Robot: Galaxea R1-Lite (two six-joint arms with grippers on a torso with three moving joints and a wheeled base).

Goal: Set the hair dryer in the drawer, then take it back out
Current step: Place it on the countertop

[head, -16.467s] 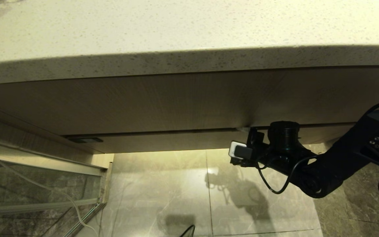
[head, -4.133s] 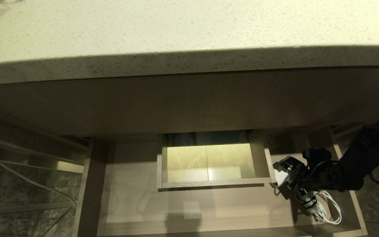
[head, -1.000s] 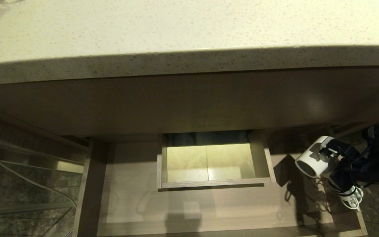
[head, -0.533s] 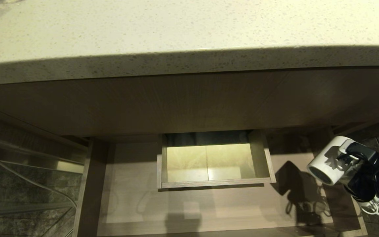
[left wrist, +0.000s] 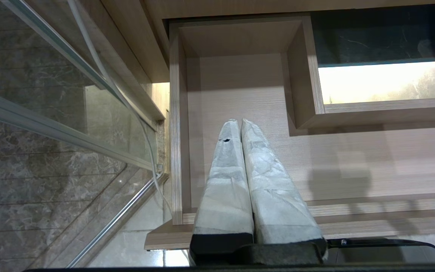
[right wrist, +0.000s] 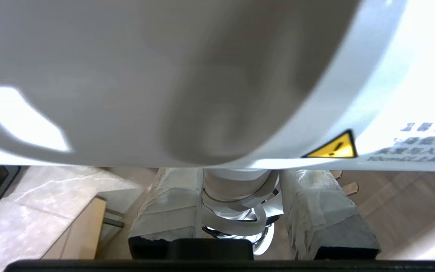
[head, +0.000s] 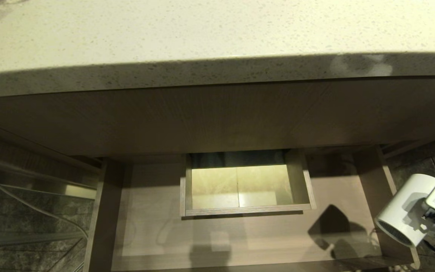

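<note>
white hair dryer (head: 404,211) hangs at the right edge of the head view, above the right side wall of the open beige wood-grain drawer (head: 157,226), barrel mouth facing down and left, its shadow falling on the drawer floor beside the walled rectangular cut-out (head: 240,189). right pincer (right wrist: 240,204) is clenched on the dryer's slim handle, a taped finger (right wrist: 172,211) on either side and the barrel filling the right wrist view above them. left pincer (left wrist: 240,122) is clenched on nothing, fingertips together above the drawer's left part, under the speckled stone surface (head: 202,34).
</note>
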